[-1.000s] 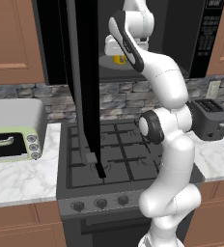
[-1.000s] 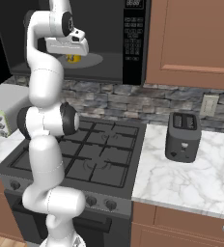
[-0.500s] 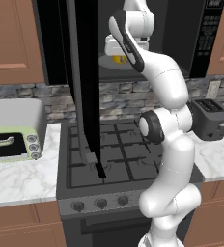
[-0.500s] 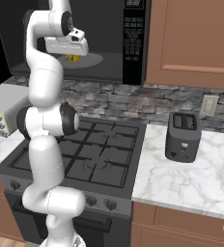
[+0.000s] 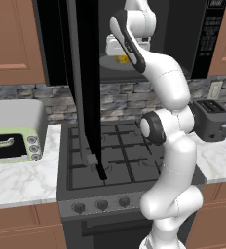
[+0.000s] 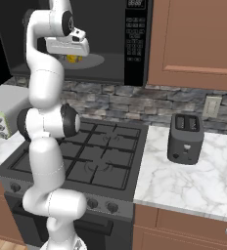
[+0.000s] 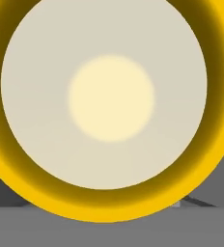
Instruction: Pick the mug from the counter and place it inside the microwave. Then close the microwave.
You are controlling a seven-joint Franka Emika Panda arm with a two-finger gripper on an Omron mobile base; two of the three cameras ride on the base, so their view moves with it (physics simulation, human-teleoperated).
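Jaws newly parted around mug (image 7: 109, 101)

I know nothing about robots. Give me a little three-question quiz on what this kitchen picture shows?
1. True or false: the microwave door stands open.
2. Where is the yellow mug? A) on the counter beside the toaster B) inside the microwave, under the robot's hand C) on the stove
3. Fill in: the dark toaster stands on the marble ____.

Key
1. True: the tall dark door swings out over the stove.
2. B: it sits over the grey turntable, and the hand view looks straight down into its pale inside.
3. counter.
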